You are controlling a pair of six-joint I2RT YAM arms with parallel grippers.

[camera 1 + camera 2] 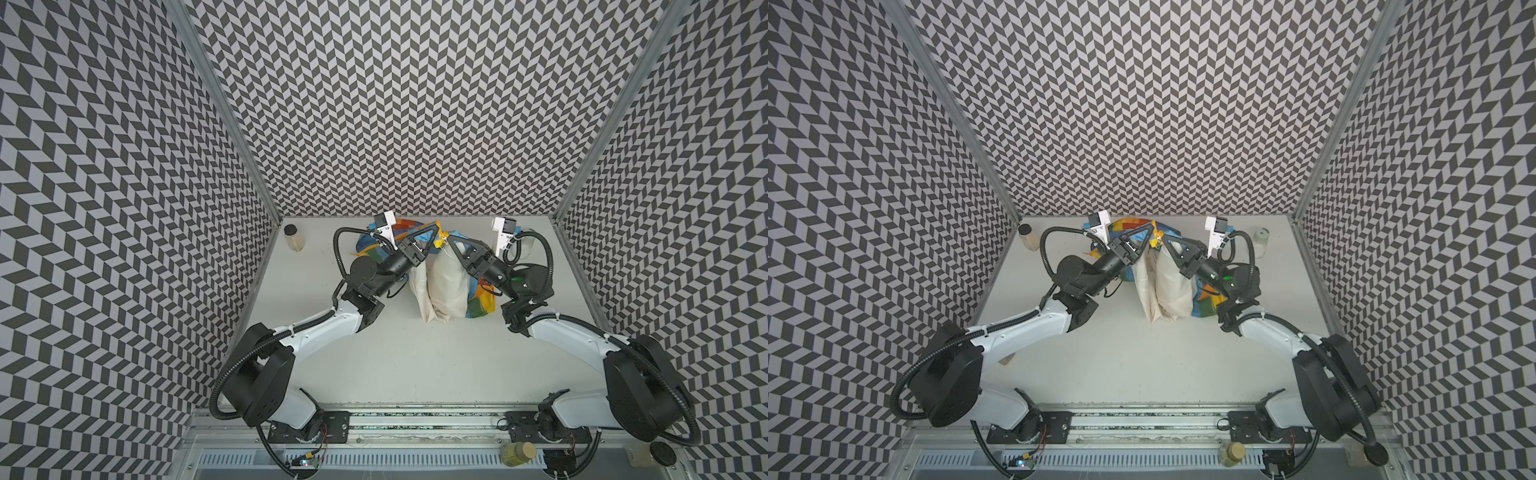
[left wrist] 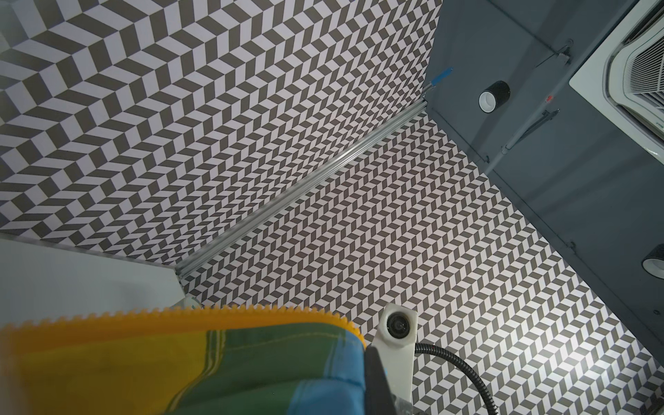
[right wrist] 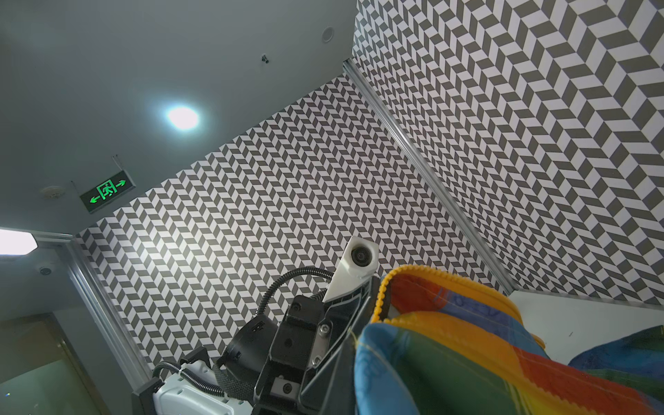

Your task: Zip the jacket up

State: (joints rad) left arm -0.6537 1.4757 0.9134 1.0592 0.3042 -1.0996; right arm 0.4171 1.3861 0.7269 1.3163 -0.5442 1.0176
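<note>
**Both front edges lifted, zipper not yet joined**

I have the left hand and the right hand raised above the worktop, tips nearly meeting. Each hand is pressed together on an upper edge of the jacket.

The jacket hangs from the two hands and drapes down below them onto the worktop. Its cream lining faces me in two long folds. The rainbow outer fabric bunches beneath the right hand and beyond the left one.

In the left wrist view the orange-yellow zipper strip runs along the edge that hand holds, teeth bare. In the right wrist view a second run of teeth curls just beside the right hand. None of the visible teeth are meshed with the other row.

My reading is that I am at the alignment step, with both halves held up but nothing engaged. A small yellow piece sits between the two hands. I cannot tell whether it is the slider or a bit of tape.

The next move calls for bringing the two strip ends flush, level and untwisted. The end of one half then has to seat in the slider before any pull. The thin fabric will likely sag and swing, so I would close the gap slowly. A jar stands well off beyond the left hand, clear of the work.
</note>
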